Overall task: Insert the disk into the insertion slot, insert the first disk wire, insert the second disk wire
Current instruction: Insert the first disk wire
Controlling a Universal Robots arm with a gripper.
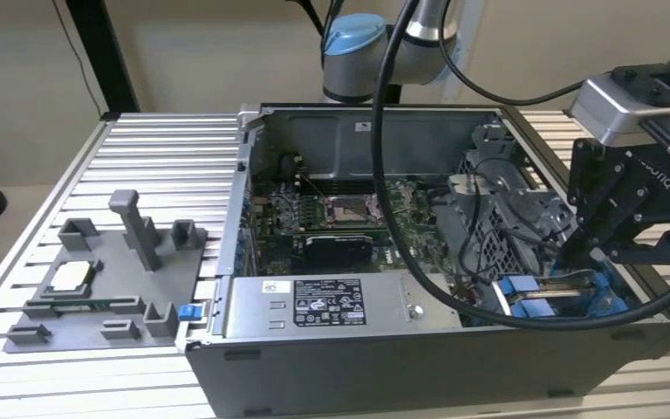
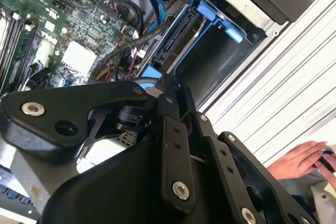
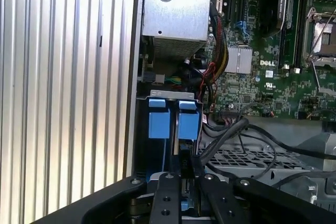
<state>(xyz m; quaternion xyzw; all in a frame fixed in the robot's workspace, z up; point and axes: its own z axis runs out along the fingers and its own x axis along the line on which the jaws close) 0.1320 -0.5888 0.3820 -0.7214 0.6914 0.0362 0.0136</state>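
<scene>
The disk (image 3: 176, 129) stands on edge in the insertion slot (image 3: 142, 145), part-way in, with its two blue frame tabs (image 3: 159, 119) side by side at the far end. In the exterior view the disk (image 1: 544, 305) lies in the grey drive cage (image 1: 492, 236) at the case's front corner, on the exterior view's right. My gripper (image 1: 585, 253) hangs right over it. In both wrist views the gripper (image 3: 184, 163) (image 2: 167, 85) has its fingers drawn together on the disk's near edge, where a bit of blue frame (image 2: 149, 72) shows. The slot's dark bay (image 2: 220, 66) lies beyond.
Black cables (image 3: 231, 135) run beside the cage over the motherboard (image 3: 262, 77). The grey power-supply box (image 1: 324, 305) sits along the case front. A grey fixture tray (image 1: 102, 279) lies on the ribbed table, at the exterior view's left. A person's hand (image 2: 299, 158) rests outside the case.
</scene>
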